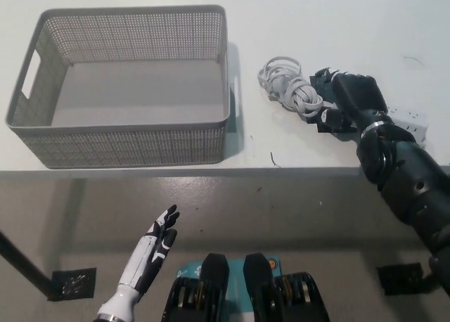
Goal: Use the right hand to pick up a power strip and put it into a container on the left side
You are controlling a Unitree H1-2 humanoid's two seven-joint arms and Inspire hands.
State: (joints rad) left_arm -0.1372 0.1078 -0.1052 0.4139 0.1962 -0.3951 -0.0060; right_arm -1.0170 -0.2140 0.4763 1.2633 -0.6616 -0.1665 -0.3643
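Observation:
The power strip lies on the white table [330,27], right of the basket. Its white cord is bundled in a coil [287,88], and a bit of its white socket body [410,121] shows past my black right forearm. My right hand [346,101] lies on the table against the right side of the coil, its fingers curled onto the cord's end. The container is a grey perforated basket [123,143] at the table's left, with nothing inside it. My white left hand [155,248] hangs below the table's front edge at lower left, fingers straight and apart.
The table's front edge runs across the picture just below the basket and the right hand. A narrow strip of table separates the basket's right wall from the coil. A dark table leg and foot plate [70,283] stand on the floor at lower left.

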